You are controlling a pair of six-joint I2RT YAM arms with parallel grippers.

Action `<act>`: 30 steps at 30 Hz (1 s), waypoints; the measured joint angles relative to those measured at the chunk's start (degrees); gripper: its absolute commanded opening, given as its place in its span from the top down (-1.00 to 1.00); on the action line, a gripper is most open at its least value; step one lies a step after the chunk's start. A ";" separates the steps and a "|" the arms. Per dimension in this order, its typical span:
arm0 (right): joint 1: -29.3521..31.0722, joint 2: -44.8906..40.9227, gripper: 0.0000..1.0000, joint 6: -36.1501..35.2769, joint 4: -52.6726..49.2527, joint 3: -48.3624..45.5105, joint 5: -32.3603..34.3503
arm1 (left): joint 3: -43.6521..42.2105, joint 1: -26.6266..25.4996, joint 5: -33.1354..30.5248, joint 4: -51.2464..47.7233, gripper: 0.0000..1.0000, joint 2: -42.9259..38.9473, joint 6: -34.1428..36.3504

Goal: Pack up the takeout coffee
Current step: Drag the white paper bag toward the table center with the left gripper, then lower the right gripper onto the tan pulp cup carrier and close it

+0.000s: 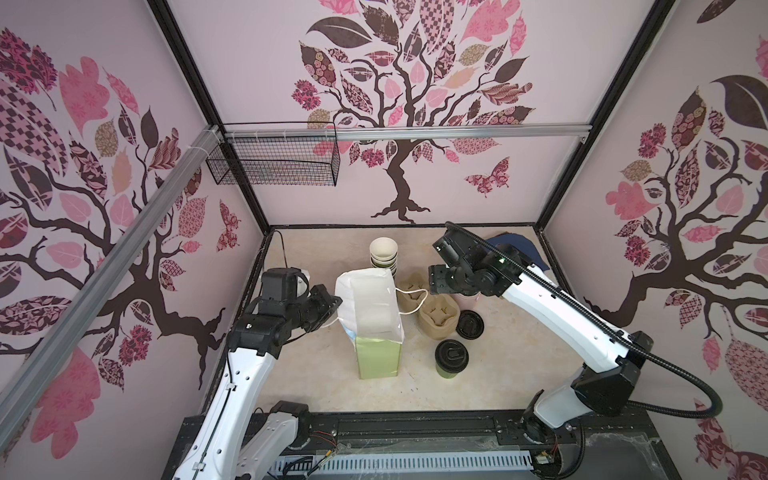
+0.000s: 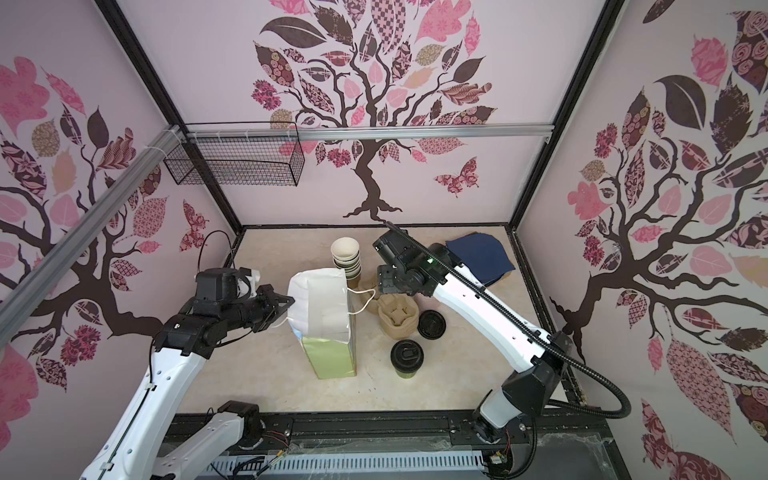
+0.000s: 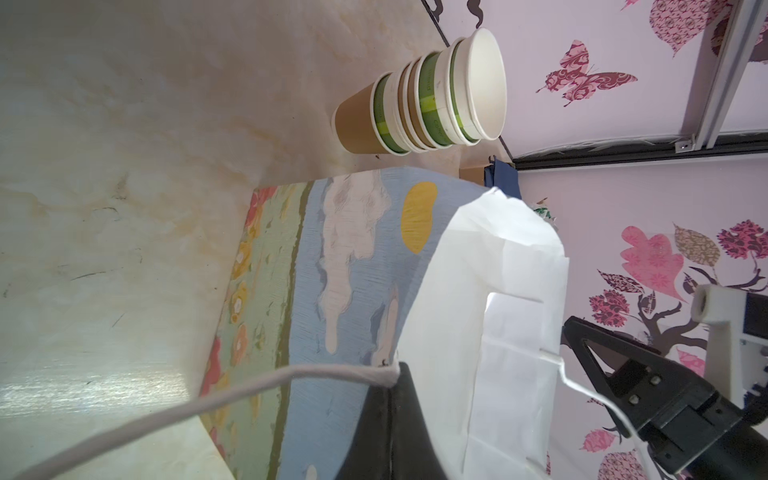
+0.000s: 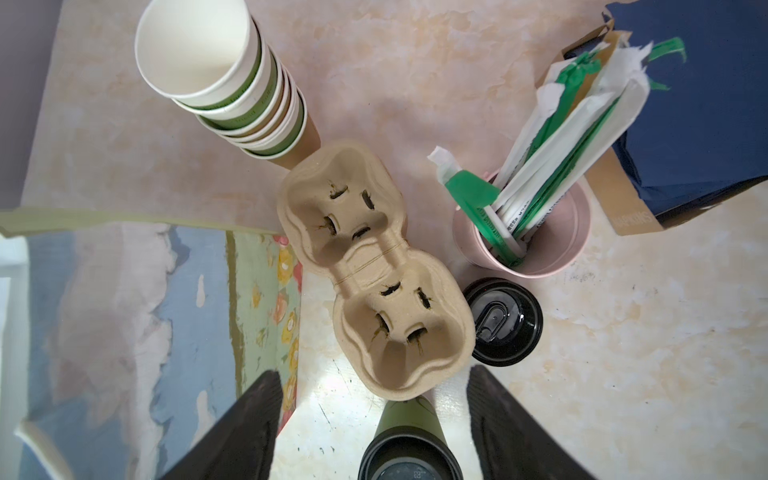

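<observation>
Gripping paper bag [image 1: 370, 307] rim with left hand [image 1: 334, 302] clenched; hovering right hand [image 4: 374, 376] released, 12 o'clock from takeout coffee [image 1: 451, 357]; standing on worktop [image 1: 324, 386], bag's 4 o'clock.

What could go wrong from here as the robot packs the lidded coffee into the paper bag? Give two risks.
1. The takeout coffee stands close to the cup carrier and a loose lid; the open right gripper could knock them while closing in.
2. The left gripper pinches only one edge of the tall paper bag; the coffee might catch the rim and topple the bag.
</observation>
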 measured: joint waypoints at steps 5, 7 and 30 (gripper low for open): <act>-1.79 1.62 -0.61 -3.78 -1.60 3.61 -0.57 | 0.02 0.00 -1.92 -2.40 1.00 -1.42 2.03; -2.62 1.62 -0.67 -5.33 -1.75 4.94 -0.87 | 0.02 0.00 -2.91 -3.21 1.00 -1.64 2.36; -3.17 6.95 -0.56 -10.75 -0.26 1.86 -7.93 | 11.10 0.00 -3.91 -16.70 1.00 3.61 20.74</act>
